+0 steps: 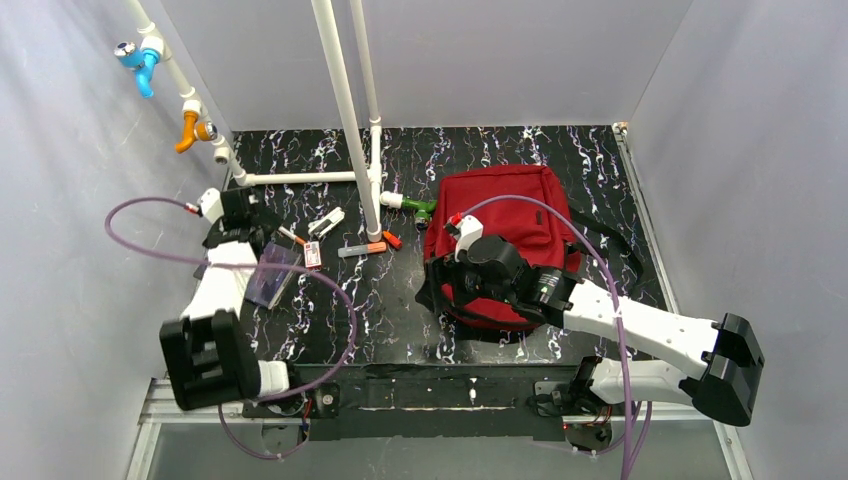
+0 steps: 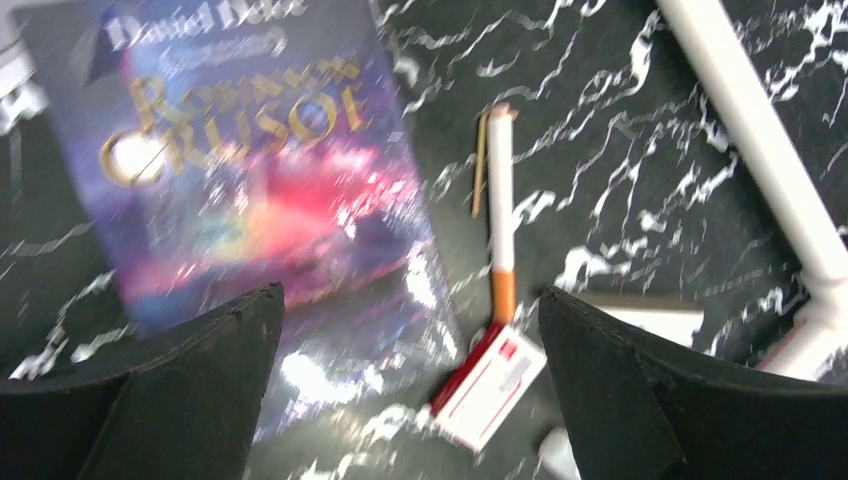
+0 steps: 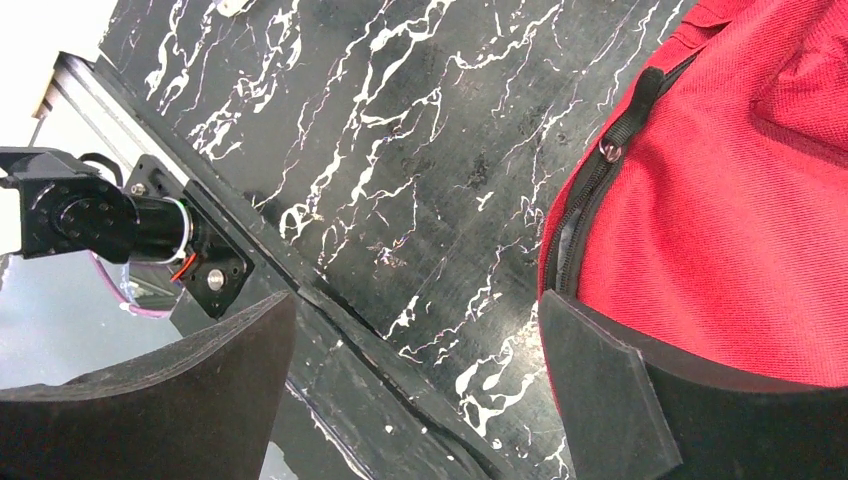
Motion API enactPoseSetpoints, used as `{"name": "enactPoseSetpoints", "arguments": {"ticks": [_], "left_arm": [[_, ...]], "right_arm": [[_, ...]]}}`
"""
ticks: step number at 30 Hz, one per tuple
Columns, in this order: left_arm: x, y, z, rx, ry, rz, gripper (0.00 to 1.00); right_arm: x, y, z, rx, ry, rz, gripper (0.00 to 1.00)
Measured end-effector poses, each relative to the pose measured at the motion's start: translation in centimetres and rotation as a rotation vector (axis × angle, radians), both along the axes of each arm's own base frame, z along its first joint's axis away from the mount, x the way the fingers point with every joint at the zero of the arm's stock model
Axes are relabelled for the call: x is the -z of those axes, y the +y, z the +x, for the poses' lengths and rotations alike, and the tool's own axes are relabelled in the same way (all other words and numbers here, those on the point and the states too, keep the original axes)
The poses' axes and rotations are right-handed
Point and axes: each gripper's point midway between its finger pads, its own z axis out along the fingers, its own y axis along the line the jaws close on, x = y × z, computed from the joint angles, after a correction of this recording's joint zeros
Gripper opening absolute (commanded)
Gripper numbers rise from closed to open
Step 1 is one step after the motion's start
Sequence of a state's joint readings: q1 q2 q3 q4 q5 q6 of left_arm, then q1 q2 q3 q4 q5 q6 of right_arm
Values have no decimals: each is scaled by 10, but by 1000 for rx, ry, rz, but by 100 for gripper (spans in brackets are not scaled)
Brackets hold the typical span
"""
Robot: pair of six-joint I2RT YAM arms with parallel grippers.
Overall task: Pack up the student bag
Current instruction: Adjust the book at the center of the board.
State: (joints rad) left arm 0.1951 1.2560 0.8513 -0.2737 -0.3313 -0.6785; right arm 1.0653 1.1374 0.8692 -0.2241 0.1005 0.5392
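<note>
— Dark-red fabric, black zip: the student bag (image 1: 500, 210) lies on the right half of the black marbled table (image 1: 400, 320), between its far and near edges.
— And the right gripper (image 3: 415, 300)?
— Spread wide, grasping nothing. It hangs at the bag's near-left corner; one finger (image 3: 620, 400) is over the red cloth by the zip, the other over the table's near edge.
— Any writing?
— By the table's left edge, a book (image 2: 250, 170): "Robinson Crusoe", with "Daniel" above it and the rest blurred. The left gripper (image 2: 410, 292) hovers over it, fingers released too. Beside the book lie a white pen (image 2: 501, 200) with an orange end and a red-and-white box (image 2: 490, 385), its print unreadable.
</note>
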Motion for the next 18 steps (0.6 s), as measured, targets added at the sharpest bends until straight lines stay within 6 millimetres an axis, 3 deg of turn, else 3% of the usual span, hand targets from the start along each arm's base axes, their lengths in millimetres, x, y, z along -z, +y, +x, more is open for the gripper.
{"name": "enactPoseSetpoints", "arguments": {"ticks": [4, 10, 13, 18], "left_arm": [[16, 14, 41, 3, -28, 46, 98], [46, 37, 72, -28, -50, 73, 98], [57, 46, 90, -15, -46, 87, 98], [62, 43, 120, 21, -87, 50, 98]], "right_arm": [[-3, -3, 2, 5, -22, -2, 98], [-11, -11, 4, 27, -54, 7, 98], [-4, -13, 4, 31, -47, -10, 98], [18, -5, 4, 11, -7, -58, 98]]}}
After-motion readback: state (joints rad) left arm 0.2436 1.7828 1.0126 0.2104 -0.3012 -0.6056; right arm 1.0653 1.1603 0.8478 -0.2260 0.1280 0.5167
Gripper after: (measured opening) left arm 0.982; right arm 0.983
